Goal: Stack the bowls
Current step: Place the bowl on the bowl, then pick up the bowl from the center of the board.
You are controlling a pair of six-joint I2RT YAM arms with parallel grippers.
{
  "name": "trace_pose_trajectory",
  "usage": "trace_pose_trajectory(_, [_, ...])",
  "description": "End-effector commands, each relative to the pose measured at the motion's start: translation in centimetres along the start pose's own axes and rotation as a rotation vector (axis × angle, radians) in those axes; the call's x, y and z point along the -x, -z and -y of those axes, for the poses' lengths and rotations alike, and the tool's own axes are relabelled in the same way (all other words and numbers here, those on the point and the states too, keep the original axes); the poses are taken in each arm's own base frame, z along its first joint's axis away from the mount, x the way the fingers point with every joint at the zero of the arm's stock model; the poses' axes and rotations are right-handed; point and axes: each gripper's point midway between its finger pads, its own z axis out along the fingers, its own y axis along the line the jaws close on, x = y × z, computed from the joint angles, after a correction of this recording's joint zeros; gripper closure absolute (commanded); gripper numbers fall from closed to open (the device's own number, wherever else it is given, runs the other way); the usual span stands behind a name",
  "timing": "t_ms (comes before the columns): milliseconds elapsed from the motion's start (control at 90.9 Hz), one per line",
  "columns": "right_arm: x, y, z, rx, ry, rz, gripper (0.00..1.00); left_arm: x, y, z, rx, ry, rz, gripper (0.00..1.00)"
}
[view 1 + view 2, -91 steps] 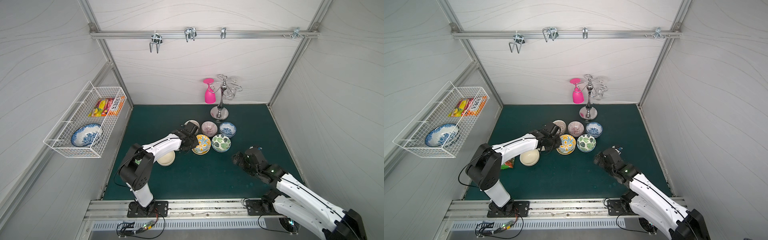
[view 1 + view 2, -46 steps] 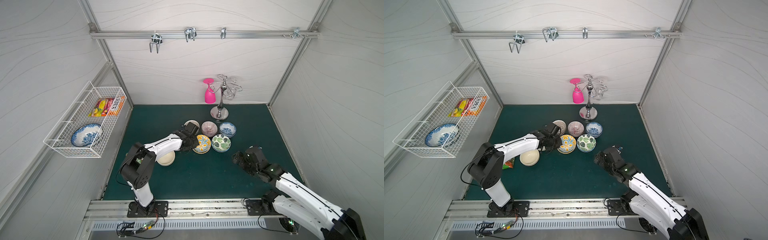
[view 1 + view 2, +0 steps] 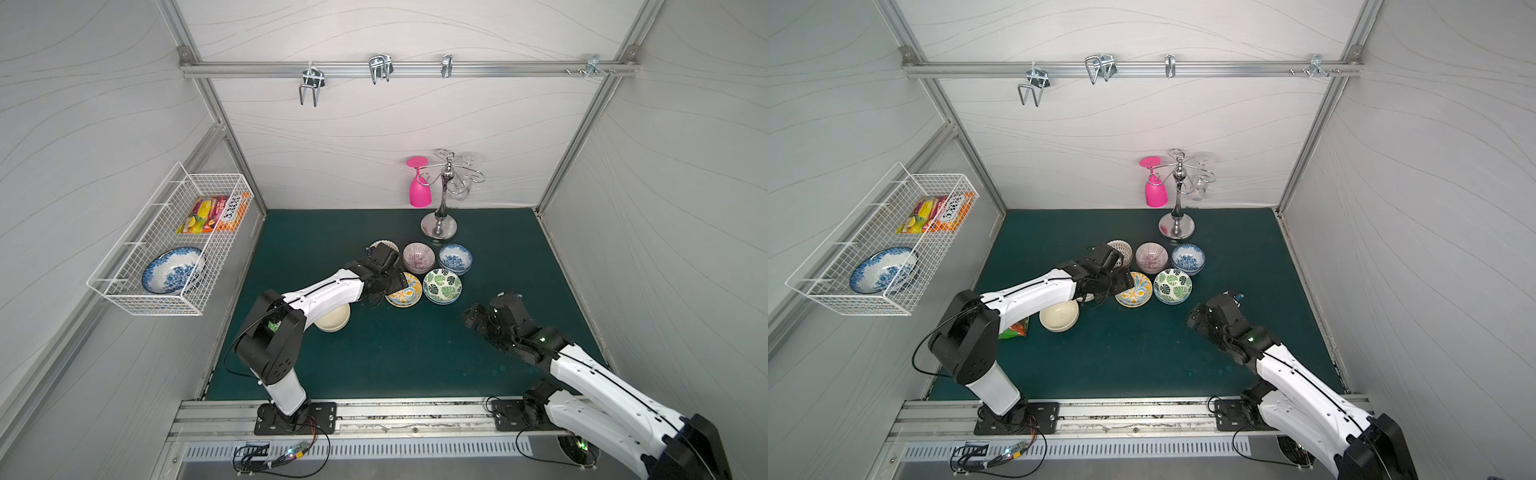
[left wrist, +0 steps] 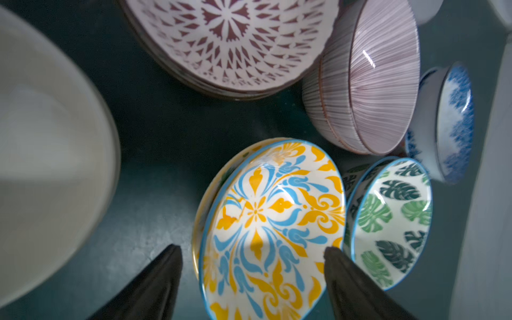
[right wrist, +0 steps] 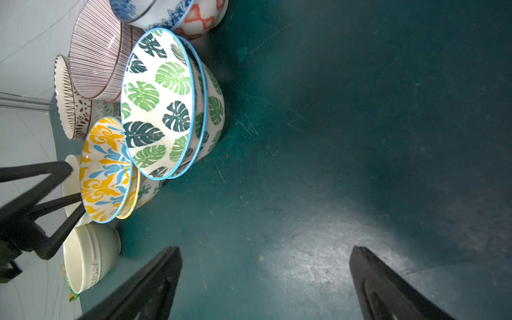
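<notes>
Left gripper (image 4: 252, 248) has let go since a second ago — jaws then pinched, now wide apart, beside the yellow-blue floral bowl (image 4: 271, 221) and holding nothing. Both arms otherwise sit about where they were. Right gripper (image 5: 266, 249) hangs over bare mat (image 5: 360, 124), jaws spread, empty.

Bowls cluster mid-mat, apparently nested in pairs: floral, green leaf bowl (image 3: 442, 286) just beside it, striped bowl (image 3: 418, 256) and blue-and-white bowl (image 3: 455, 258) behind, lattice bowl (image 3: 1120, 248) half hidden by the left wrist, cream bowl (image 3: 332, 320) apart, nearer the left arm's base.

Risks, biggest first. Floral bowl looks off-centre and tilted on the one under it; a finger catching its rim on withdrawal could tip it off — chipped ceramic likely. Lesser: the floral bowl sits close by the leaf bowl; a sideways pull would shove that pair. Least: the cluster is tight, so any nudge spreads.

Writing: packet (image 3: 214, 214) in the wire basket (image 3: 189, 291) carries print, too small to read. Cream bowl has raised letters on its side in the right wrist view, not legible.
</notes>
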Motion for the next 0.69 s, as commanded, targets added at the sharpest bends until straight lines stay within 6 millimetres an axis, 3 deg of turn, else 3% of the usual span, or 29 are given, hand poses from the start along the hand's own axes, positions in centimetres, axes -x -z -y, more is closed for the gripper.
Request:
trace_pose_trajectory(0, [-0.3, -0.2, 0.5, -0.014, 0.029, -0.009, 0.01, 1.4, 3.3, 1.1, -0.033, -0.021, 0.067, 0.01])
trace_pose_trajectory(176, [-0.4, 0.0, 0.4, -0.016, 0.045, -0.020, 0.01, 1.2, 7.2, -1.3, -0.015, -0.012, 0.133, 0.00])
trace_pose_trajectory(297, [-0.5, 0.9, -0.4, -0.011, 0.076, -0.059, 0.01, 0.3, 9.8, -4.9, 0.035, -0.004, 0.175, 0.00])
trace_pose_trajectory(429, [-0.3, 2.4, -3.6, 0.060, 0.112, -0.109, 0.01, -0.8, 12.3, -10.1, 0.092, 0.049, 0.234, 0.00])
trace_pose_trajectory(506, [0.0, 3.1, -6.5, 0.104, 0.152, -0.131, 0.01, -1.7, 12.7, -13.1, 0.126, 0.090, 0.260, 0.00])
trace_pose_trajectory(682, [-0.9, 1.9, -12.9, 0.066, 0.322, -0.228, 0.02, -3.0, 13.0, -18.8, 0.197, 0.208, 0.289, 0.01])
